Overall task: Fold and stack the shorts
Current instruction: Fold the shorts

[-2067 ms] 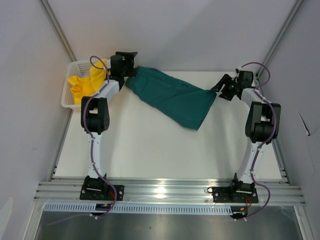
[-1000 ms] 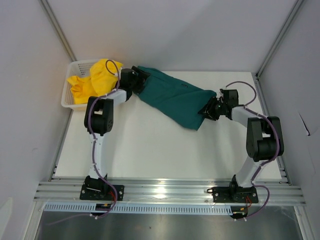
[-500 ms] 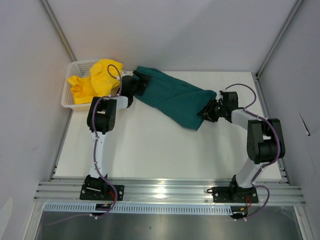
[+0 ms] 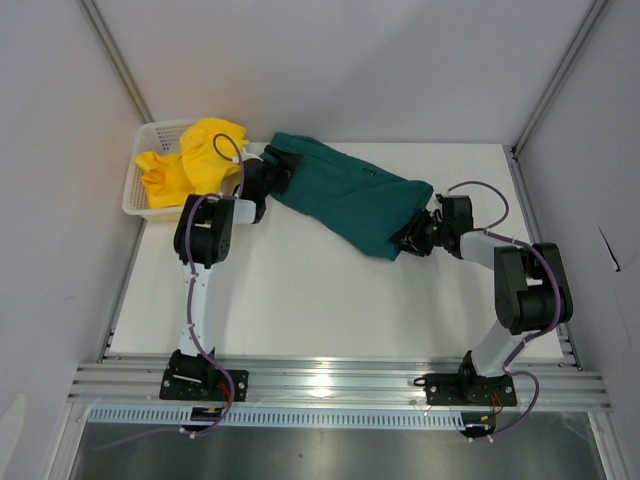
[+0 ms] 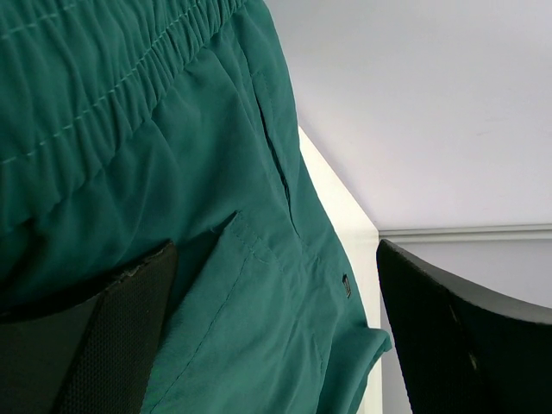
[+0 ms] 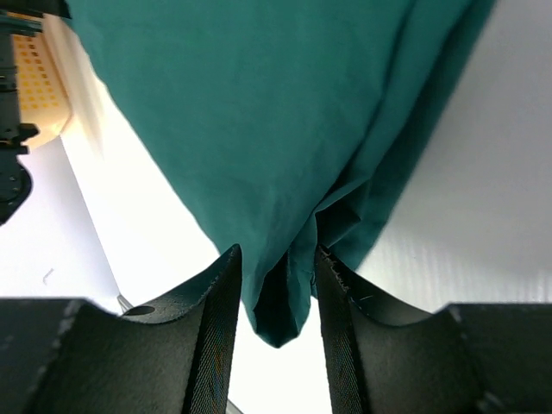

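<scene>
The right gripper (image 6: 274,285) has its 2 black fingers open around a bunched fold at the hem of the teal-green shorts (image 4: 345,195), the cloth showing a dark crease between the textured pads. Across the table, the left gripper (image 5: 276,328) stands wide apart at the waistband end, 1 finger lying against the cloth and the other out in free air, so it holds nothing yet.

The teal-green shorts lie stretched in a slant across the far half of the white table (image 4: 300,290), roughly flat but not folded. They look like thin, smooth woven fabric, with a ruched elastic waistband, stitched seams and a small dark eyelet near the pocket edge.

The yellow shorts (image 4: 195,160) are heaped in a soft crumpled mound in and over the white mesh basket (image 4: 135,190) at the far left corner. To my eye the job has barely begun: neither pair is folded, nothing is stacked.
</scene>
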Robot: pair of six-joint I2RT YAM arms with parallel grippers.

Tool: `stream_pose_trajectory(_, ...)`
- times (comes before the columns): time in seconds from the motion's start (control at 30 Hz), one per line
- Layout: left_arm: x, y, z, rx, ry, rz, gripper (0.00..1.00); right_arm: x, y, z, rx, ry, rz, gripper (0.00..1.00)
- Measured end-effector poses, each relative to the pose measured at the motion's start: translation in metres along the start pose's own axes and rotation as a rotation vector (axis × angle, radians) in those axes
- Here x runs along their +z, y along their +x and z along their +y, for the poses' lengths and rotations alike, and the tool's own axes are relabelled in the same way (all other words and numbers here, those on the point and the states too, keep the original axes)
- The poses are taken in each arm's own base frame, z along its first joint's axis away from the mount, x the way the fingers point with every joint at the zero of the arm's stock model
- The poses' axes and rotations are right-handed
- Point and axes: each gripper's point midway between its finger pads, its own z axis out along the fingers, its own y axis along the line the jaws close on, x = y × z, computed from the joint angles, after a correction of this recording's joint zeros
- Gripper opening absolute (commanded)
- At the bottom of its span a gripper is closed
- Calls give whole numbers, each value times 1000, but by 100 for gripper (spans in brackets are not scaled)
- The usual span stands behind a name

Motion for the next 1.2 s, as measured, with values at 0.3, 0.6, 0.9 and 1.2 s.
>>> stream_pose_trajectory(0.3,0,0,0,1,-1,-2,98,-2,1,-1,-9,22,-2,42)
stream_pose_trajectory(0.6,0,0,0,1,-1,-2,98,-17,-4,10,-23,12,-30,43)
stream_pose_trajectory(0.9,0,0,1,8,-1,-2,98,-16,-2,14,-25,1,-25,43)
stream_pose_trajectory(1.2,0,0,0,10,1,-2,98,-6,-1,23,-15,-44,-23,41)
